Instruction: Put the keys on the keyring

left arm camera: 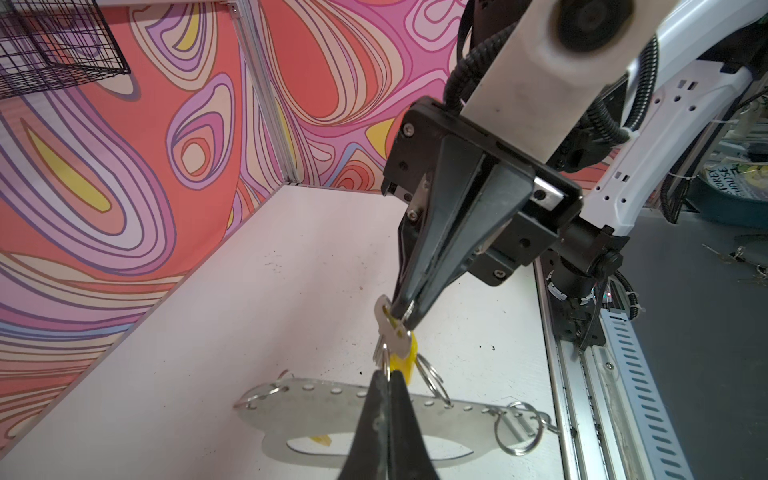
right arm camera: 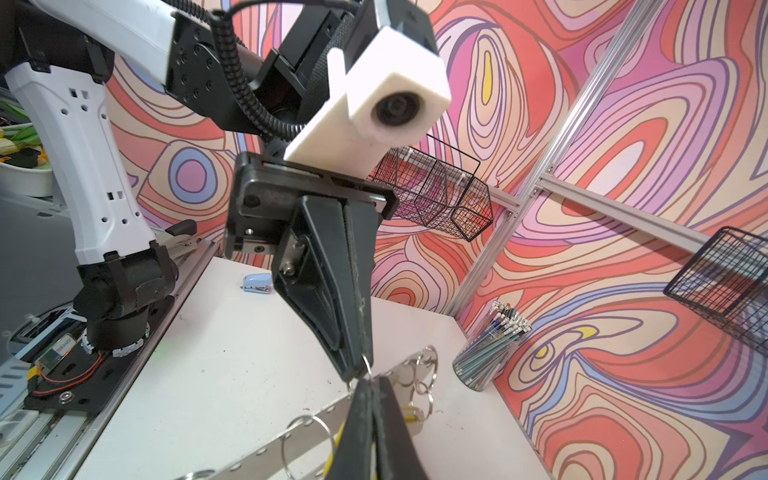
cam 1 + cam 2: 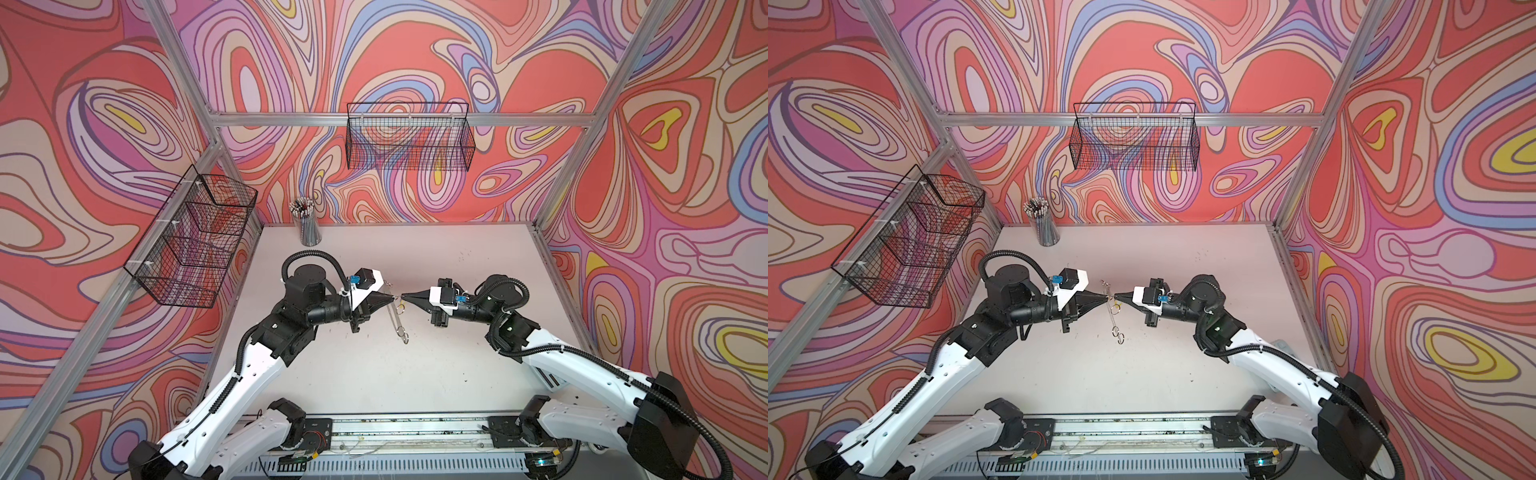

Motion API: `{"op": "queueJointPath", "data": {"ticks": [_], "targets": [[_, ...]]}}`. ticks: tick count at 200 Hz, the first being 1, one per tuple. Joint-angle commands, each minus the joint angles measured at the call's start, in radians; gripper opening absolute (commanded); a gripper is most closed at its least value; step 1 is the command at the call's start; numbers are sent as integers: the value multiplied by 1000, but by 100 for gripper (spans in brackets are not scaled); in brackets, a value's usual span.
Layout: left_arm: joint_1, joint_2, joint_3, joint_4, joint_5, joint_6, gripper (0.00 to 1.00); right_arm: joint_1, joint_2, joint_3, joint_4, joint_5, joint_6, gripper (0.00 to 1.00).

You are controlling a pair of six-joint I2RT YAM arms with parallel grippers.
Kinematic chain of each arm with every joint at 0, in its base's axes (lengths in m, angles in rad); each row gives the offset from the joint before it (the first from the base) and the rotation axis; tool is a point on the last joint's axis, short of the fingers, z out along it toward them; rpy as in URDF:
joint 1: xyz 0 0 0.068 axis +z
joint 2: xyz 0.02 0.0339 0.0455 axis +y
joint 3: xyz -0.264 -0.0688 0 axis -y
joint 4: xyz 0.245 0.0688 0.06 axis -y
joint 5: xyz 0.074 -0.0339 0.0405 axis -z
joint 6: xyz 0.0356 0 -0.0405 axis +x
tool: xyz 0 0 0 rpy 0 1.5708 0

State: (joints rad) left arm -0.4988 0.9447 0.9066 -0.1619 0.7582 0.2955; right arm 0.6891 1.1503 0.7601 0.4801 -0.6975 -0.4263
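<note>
**Keys held in the air between both arms, none threaded yet**

The left fingers [image 1: 368,428] are pressed together, and their tips nip a small wire ring [image 2: 366,362] at the top of the bunch. The right fingers [image 1: 415,266] meet them tip to tip and are likewise closed. They are clamped at the heads of the small silver metal keys [image 1: 390,328], which hang below them. A yellow oblong plastic tag [image 1: 405,359] dangles beside the key blades.

Directly underneath, the keyring [image 1: 332,405] hangs in the air above the white worktop [image 3: 457,365]. It is a flat silvery-grey metal plate with a large oval cut-out, a row of small holes and wire rings [image 1: 517,432] along one edge. One of those rings stands up just beside the hanging tag, but whether they touch cannot be told. A scrap of yellow shows inside the cut-out, which may be a reflection or a second tag. In both top views the plate appears only as a thin bright strip below the meeting fingertips.

As a judgement, the pick-up is done and the bunch is steadied by both arms. The real work is left: no ring on the plate visibly passes through a key or its small ring. A plate ring must be opened or lined up and each key slid onto it. Both arms grip the same small cluster, so a slip could drop it.
</note>
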Motion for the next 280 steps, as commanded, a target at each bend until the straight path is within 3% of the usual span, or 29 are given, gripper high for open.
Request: {"op": "queueJointPath", "data": {"ticks": [1, 25, 52, 102, 125, 280], "targets": [[-3, -35, -21, 27, -30, 118, 0, 5, -39, -18, -56, 60, -89, 0], [-6, -51, -38, 45, -63, 208, 0, 6, -64, -7, -133, 112, -155, 0], [-21, -59, -56, 38, -95, 356, 0, 7, -89, -27, -199, 75, -318, 0], [-139, -76, -94, 40, -259, 571, 0, 12, -149, -36, -254, 112, -441, 0], [-149, -67, -101, 68, -273, 549, 0, 28, -152, -27, -359, 94, -608, 0], [-150, -107, -140, 110, -167, 474, 0, 47, -101, 9, -347, 53, -570, 0]]}}
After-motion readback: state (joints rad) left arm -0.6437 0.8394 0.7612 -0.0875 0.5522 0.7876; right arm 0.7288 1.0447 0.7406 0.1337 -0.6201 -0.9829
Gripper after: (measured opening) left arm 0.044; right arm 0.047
